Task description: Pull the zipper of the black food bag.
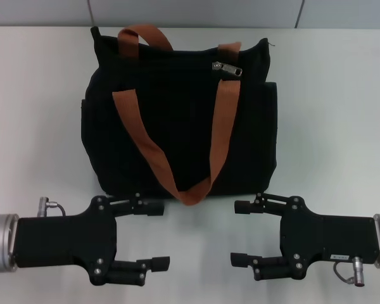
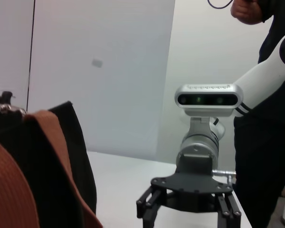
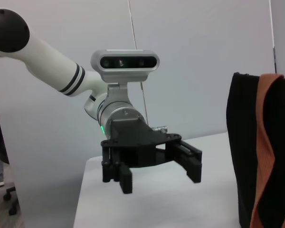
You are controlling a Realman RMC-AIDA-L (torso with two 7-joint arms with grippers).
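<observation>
Head view: boxy black fabric bag (image 1: 177, 120), silver zipper (image 1: 228, 68).

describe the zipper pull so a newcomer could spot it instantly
Find the black food bag standing on the white table. Along its top edge, beside the right-hand orange strap, sits the zipper. It is the only small silver metal piece on the black fabric.

Non-task stuff in your view — table, wall, one bystander.

You've got a white table (image 1: 38, 114) across the whole work area, w/ a pale panelled wall (image 1: 196, 12) along its far edge — plus a person in dark clothes (image 2: 270, 118) standing at the table's side, seen only partly.
</observation>
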